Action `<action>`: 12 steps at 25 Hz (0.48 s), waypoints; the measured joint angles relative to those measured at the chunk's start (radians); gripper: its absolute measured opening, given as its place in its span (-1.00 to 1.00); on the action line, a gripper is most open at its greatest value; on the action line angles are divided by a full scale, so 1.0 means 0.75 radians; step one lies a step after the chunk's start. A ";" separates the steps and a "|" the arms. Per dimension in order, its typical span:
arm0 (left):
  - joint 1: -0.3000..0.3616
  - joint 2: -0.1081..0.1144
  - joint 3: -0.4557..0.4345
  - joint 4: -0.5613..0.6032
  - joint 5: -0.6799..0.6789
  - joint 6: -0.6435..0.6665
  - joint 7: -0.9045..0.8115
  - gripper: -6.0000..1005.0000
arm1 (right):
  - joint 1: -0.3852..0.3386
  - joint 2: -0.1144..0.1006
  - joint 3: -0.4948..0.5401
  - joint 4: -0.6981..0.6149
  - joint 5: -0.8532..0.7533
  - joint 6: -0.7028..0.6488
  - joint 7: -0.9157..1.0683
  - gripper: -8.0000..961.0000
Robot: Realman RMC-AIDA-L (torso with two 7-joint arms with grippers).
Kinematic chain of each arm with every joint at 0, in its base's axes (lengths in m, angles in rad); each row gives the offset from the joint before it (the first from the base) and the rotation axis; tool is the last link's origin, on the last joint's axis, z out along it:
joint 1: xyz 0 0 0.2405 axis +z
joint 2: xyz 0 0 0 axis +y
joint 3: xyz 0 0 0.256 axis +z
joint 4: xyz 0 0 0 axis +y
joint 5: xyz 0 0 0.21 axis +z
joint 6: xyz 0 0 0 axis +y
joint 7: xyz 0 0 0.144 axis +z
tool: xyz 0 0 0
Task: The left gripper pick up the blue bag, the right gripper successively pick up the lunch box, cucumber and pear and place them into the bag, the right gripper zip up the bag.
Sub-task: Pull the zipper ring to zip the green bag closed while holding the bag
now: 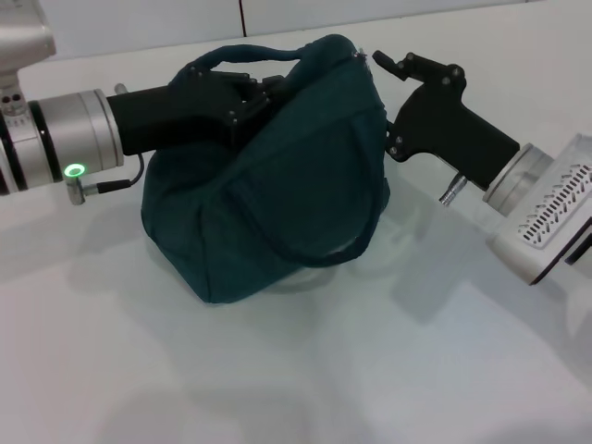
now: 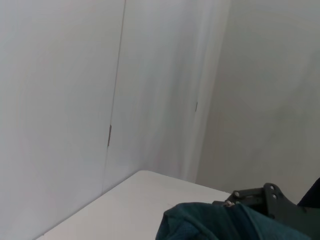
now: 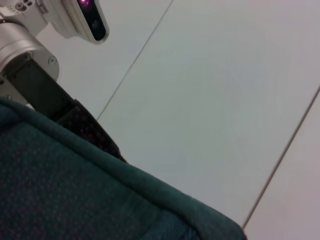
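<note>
The blue bag [image 1: 277, 203] sits on the white table, bulging, with its top closed. My left gripper [image 1: 248, 100] reaches in from the left and is shut on the bag's top edge by the upper handle [image 1: 231, 57]. My right gripper [image 1: 381, 63] is at the bag's top right end, touching the fabric there. The other handle [image 1: 365, 236] hangs down the bag's front. Teal fabric of the bag also fills the edge of the left wrist view [image 2: 210, 225] and the right wrist view [image 3: 75, 200]. The lunch box, cucumber and pear are out of view.
The white table [image 1: 370, 370] stretches around the bag to the front and right. A pale panelled wall [image 2: 100, 100] stands behind it. The left arm's silver wrist [image 3: 22, 50] appears in the right wrist view beyond the bag.
</note>
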 joint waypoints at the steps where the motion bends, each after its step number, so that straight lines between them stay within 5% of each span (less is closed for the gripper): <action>1: 0.000 0.000 0.000 0.000 0.000 0.000 0.000 -0.87 | 0.001 0.000 0.000 -0.006 0.001 0.005 0.000 -0.27; 12: 0.011 -0.003 0.000 0.000 -0.004 0.000 0.006 -0.88 | 0.007 0.004 0.007 -0.063 0.010 0.072 0.011 -0.33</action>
